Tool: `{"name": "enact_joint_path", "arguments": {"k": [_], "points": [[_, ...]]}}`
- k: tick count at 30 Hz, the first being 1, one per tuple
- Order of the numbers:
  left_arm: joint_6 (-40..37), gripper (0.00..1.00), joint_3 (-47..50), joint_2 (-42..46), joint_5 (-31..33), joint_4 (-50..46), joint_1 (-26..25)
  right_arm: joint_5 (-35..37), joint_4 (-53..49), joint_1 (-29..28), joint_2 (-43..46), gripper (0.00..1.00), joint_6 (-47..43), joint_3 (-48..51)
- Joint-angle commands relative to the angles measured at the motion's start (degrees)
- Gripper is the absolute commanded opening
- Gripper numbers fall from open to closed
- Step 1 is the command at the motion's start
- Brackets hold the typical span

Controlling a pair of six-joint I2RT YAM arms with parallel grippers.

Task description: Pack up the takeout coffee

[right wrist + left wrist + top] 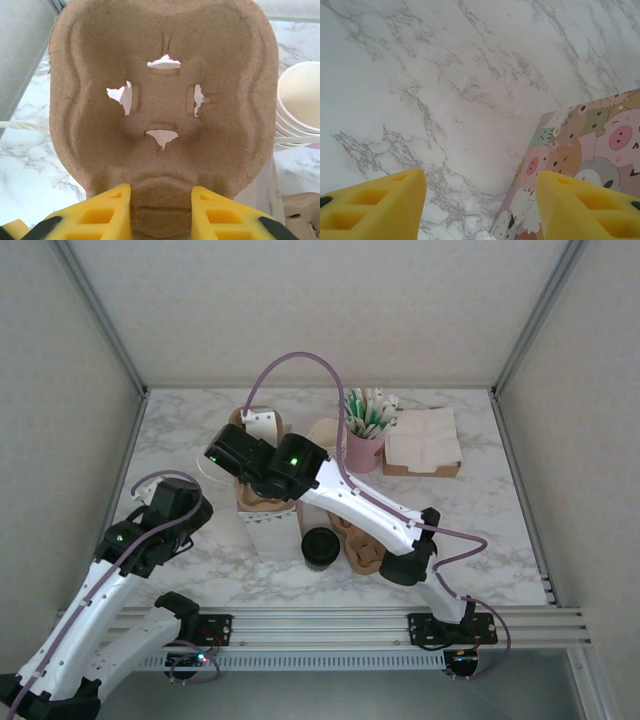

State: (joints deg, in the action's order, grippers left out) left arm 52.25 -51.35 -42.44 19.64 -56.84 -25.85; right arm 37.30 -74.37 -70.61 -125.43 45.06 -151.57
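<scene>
The printed bag (pixel 272 532) stands mid-frame in the top view. My left gripper (pixel 480 190) hangs open over bare marble beside it, and my right gripper (pixel 161 200) is clamped on the middle of a pulp cup carrier (pixel 162 100). The takeout coffee (pixel 318 546) sits just right of the bag, lower centre. I'd judge it light but crushable, with a lid that could pop, so I'd grip the wall below the lid. The lid hides the cup's wall and how full it is.
</scene>
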Motion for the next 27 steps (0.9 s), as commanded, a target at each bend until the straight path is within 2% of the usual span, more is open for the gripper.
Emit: {"name": "enact_joint_path", "arguments": {"k": [1, 14, 27], "points": [[0.0, 0.60, -1.9, 0.4, 2.7, -2.7, -0.5, -0.4, -1.2, 0.6, -0.7, 0.28, 2.2, -0.6], [0.1, 0.60, -1.7, 0.4, 3.2, -2.7, -0.5, 1.2, -4.5, 0.7, -0.7, 0.25, 5.7, 0.3], [0.4, 0.60, -1.5, 0.2, 3.0, -2.5, -0.5, 0.8, -7.6, 1.6, -2.2, 0.29, 9.1, 0.7]]}}
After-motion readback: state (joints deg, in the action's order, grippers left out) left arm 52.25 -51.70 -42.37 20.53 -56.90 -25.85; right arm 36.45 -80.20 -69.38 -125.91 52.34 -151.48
